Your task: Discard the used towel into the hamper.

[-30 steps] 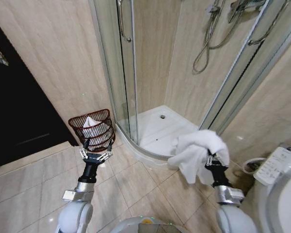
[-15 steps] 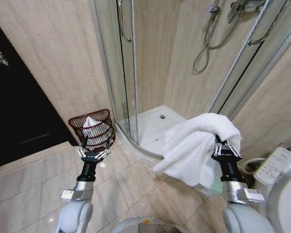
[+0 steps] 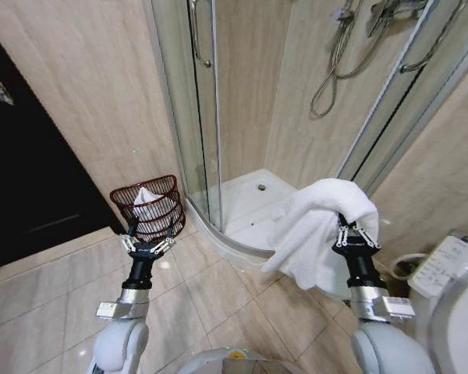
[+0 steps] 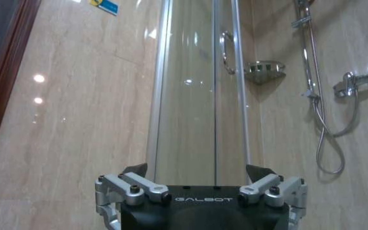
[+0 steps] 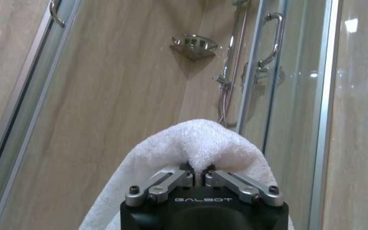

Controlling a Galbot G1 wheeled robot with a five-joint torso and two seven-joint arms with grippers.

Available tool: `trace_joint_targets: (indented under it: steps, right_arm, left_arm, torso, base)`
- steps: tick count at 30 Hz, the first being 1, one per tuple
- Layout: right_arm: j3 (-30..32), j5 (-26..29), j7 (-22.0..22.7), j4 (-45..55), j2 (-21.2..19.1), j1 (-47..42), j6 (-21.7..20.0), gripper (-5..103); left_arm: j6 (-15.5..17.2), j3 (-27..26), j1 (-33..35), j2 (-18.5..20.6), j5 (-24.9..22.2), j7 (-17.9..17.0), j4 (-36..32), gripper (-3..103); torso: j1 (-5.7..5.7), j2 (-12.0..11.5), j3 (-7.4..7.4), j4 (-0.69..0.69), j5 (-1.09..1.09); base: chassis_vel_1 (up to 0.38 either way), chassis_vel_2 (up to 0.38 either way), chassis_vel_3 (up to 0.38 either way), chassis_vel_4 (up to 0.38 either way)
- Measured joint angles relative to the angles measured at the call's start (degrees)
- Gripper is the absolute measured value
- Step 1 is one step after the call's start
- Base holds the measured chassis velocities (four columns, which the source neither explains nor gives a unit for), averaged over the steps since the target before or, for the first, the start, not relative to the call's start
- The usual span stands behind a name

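White terry cloth, the towel (image 3: pixel 316 234) hangs in thick folds from the right gripper (image 3: pixel 356 232), whose fingers are pinched together on a bunch of the fabric; the right wrist view shows the cloth humped over the closed fingertips. It is held up in the air in front of the shower tray (image 3: pixel 257 204), well off the floor and on the robot's right side.

The hamper (image 3: pixel 150 206), a dark reddish-brown open-weave basket, stands on the floor against the wall, just beside the shower door frame on the robot's left. Something white already lies inside it. The left gripper (image 3: pixel 146 241) hovers just in front of the hamper with its fingers spread and nothing between them.

Judging from this, the carry is in hand: the towel is lifted but not yet over the basket. The next move likely calls for swinging the right arm across, or turning the base, until the cloth hangs above the rim, then letting go; trailing folds could catch on the rim.

Glossy beige tiles cover the floor (image 3: pixel 210 292) and walls, a dark doorway (image 3: pixel 23 179) opens at left, and a toilet's control panel (image 3: pixel 441 265) sits at far right.
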Motion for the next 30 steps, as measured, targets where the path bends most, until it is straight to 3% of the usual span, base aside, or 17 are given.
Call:
trace_joint_targets:
  steps: [15,30]
  right_arm:
    - [-3.28,-4.46,-0.19,-0.4,0.99,-1.07,1.07,5]
    - [-3.75,-4.75,-0.49,-1.86,0.96,-1.35,2.4,5]
  left_arm:
    - [0.04,0.11,1.09,-0.12,0.19,0.06,-0.59,100]
    - [1.89,0.38,2.28,-0.59,2.72,0.18,-1.78,100]
  torso:
    - [0.0,0.0,0.0,0.0,0.0]
    - [0.0,0.0,0.0,0.0,0.0]
  base:
    - [0.0,0.0,0.0,0.0]
    - [0.073,0.069,-0.043,-0.06]
